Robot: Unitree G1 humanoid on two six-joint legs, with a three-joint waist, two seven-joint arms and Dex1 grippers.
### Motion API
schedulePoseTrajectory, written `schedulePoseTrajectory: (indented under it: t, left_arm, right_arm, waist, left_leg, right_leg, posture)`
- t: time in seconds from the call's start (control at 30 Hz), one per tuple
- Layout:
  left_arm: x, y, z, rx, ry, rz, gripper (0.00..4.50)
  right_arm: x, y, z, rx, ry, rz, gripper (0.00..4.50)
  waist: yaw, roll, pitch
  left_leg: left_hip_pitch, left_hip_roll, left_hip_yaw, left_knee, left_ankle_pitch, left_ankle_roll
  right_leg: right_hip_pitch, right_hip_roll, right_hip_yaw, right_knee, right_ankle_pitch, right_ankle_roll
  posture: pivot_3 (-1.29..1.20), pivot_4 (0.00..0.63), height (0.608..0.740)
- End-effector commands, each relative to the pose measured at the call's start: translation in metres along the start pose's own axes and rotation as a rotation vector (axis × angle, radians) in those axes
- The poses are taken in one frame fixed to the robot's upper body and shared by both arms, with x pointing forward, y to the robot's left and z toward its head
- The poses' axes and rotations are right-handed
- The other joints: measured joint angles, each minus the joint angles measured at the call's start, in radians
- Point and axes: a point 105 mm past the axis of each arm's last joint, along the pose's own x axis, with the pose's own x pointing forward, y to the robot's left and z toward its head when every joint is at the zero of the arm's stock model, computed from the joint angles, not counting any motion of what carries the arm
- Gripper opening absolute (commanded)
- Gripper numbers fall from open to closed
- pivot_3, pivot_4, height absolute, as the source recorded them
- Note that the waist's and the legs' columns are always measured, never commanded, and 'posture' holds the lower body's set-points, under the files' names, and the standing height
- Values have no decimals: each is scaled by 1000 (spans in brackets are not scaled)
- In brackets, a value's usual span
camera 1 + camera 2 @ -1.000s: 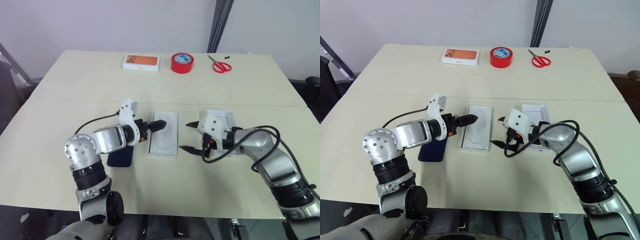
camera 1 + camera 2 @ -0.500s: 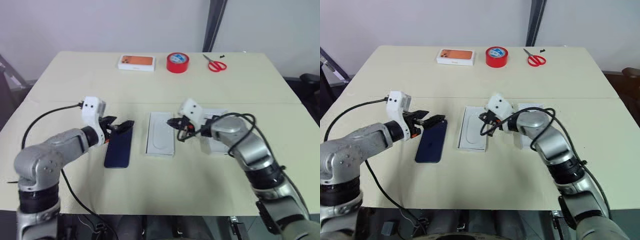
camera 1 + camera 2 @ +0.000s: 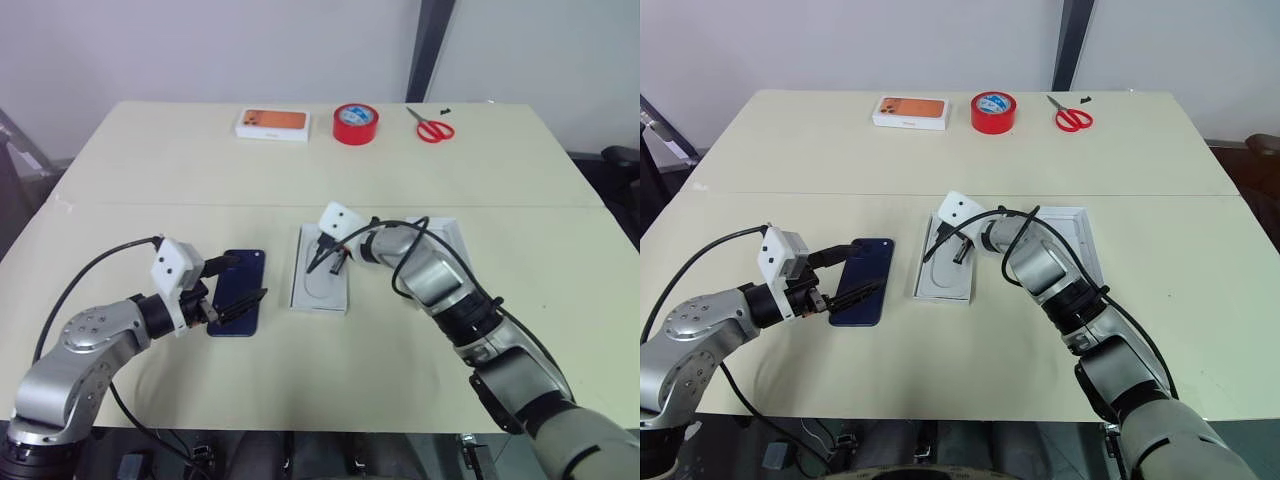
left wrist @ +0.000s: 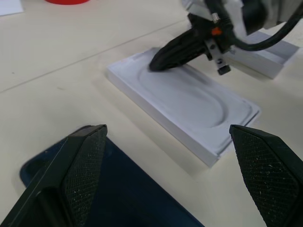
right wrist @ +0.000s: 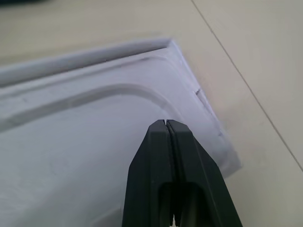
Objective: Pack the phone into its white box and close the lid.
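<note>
Navy phone point(image 3: 240, 291) flat on the table point(image 3: 300, 370), left gripper point(image 3: 238, 289) over it with fingers wide apart, white insert point(image 3: 322, 282) just beside, right gripper point(image 3: 321, 264) pressed together above its recess, open white tray point(image 3: 1075, 240) behind the arm

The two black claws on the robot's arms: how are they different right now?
The left gripper stands wide open, its fingers apart over the dark blue phone; the right gripper is pressed shut, holding nothing. The left gripper hovers over the phone's middle, while the right gripper's tip sits on the white insert with the oval recess. Both have two black fingers.
</note>
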Motion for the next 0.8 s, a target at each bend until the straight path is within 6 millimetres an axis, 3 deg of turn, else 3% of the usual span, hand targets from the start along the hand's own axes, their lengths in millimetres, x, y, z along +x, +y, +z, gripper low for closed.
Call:
schedulePoseTrajectory:
  t: [0.03,0.23,0.37,0.5,0.6,0.8]
  left_arm:
    - [-3,-6,7,53,-16,-9,4348]
    - [-2,-10,5,32,-22,-13,4348]
    - [-5,-7,3,32,-14,9,4348]
    - [-8,-4,4,28,-18,26,4348]
    - [-8,-3,4,26,-22,30,4348]
    - [-4,-5,4,18,-29,15,4348]
  right_arm:
    - [0,14,18,-54,-56,65,63]
    - [-3,15,23,-41,-87,48,63]
    - [-20,7,29,-66,-131,35,63]
    - [-46,21,24,-92,-145,128,63]
    - [-62,41,11,-142,-119,225,63]
    - [-57,55,-3,-169,-69,253,63]
  waist:
    - [0,0,0]
    - [1,0,0]
    - [4,0,0]
    - [5,0,0]
    - [6,0,0]
    - [0,0,0]
  left_leg:
    - [0,0,0,0,0,0]
    - [0,0,0,0,0,0]
    - [0,0,0,0,0,0]
    - [0,0,0,0,0,1]
    - [0,0,-1,0,0,1]
    - [1,1,-1,0,0,1]
  right_leg:
    - [0,0,0,0,0,0]
    - [0,0,0,0,0,0]
    - [0,0,0,0,0,0]
    - [0,0,0,-1,0,0]
    - [1,0,0,-1,0,0]
    - [1,1,0,0,0,0]
  posture:
    - [0,150,729]
    - [0,150,729]
    - [0,150,729]
    - [0,150,729]
    - [0,150,729]
    - [0,150,729]
